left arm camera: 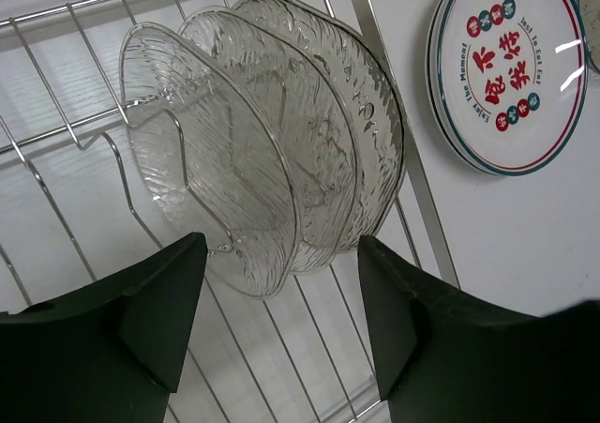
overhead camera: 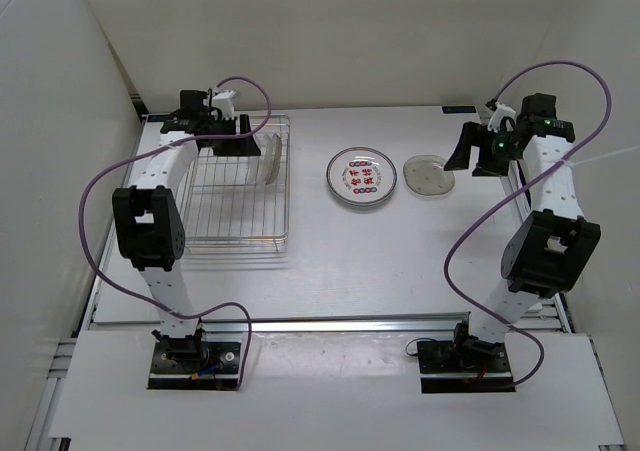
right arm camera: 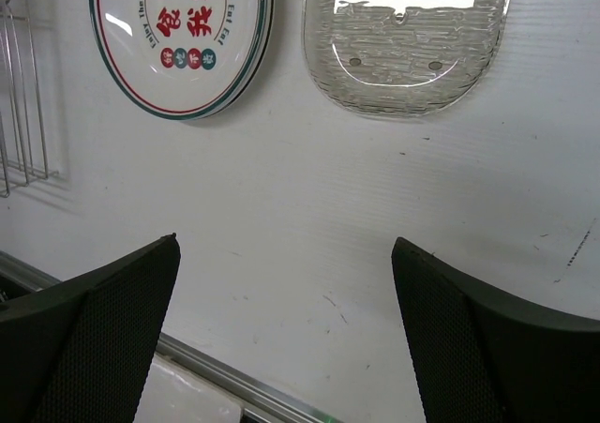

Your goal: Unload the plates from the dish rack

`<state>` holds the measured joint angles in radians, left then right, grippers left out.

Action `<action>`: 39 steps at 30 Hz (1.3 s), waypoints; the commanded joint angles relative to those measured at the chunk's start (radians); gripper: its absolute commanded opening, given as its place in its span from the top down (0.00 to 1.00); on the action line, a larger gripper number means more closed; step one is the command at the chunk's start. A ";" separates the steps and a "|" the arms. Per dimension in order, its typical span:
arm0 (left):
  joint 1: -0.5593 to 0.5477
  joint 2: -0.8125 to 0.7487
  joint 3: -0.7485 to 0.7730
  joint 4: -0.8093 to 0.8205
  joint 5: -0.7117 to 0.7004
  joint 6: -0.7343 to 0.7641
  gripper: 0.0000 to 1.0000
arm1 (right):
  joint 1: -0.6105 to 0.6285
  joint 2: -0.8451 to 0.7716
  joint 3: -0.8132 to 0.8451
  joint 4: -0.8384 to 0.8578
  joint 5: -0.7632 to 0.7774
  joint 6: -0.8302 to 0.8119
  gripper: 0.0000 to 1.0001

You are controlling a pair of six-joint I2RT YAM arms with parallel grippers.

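**A:** Your left gripper [left arm camera: 279,254] hung over the far end of the rectangular silver wire dish rack [overhead camera: 240,242]. Its jaws were well apart and held nothing. Three clear ribbed glass plates [left arm camera: 272,132] stood on edge between the dividers, just ahead of the fingertips.

**B:** Agreed. They stood very close together, so I'd judge you needed to straddle only the nearest rim. A wide bite risked catching two.

**A:** You'd also have done well to grip firmly and lift straight up along the dividers before swinging out. Glass is likely slippery, and a wire crossed that plate's face.

**B:** Your right gripper [right arm camera: 286,264] was wide open and empty too, above the white table [right arm camera: 309,188]. It was near the clear glass plate [right arm camera: 408,38] lying flat beside the white round plate with the green rim and red marks [right arm camera: 183,38]. The next plate could sensibly go beside those.
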<state>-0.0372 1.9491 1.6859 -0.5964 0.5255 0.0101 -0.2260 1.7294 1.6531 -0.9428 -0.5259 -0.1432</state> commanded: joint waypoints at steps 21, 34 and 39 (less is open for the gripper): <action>-0.056 0.063 0.057 0.012 0.007 -0.015 0.76 | 0.002 -0.077 -0.053 0.006 -0.072 -0.015 0.05; -0.047 -0.071 0.122 -0.043 0.018 -0.036 0.89 | 0.011 -0.088 -0.053 0.006 -0.082 -0.015 0.05; -0.072 -0.142 0.280 -0.228 0.027 0.066 0.89 | 0.011 -0.088 -0.044 -0.004 -0.062 -0.024 0.04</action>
<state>-0.0933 1.9621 1.8431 -0.7242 0.5385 0.0006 -0.2176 1.6871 1.6051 -0.9436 -0.5797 -0.1463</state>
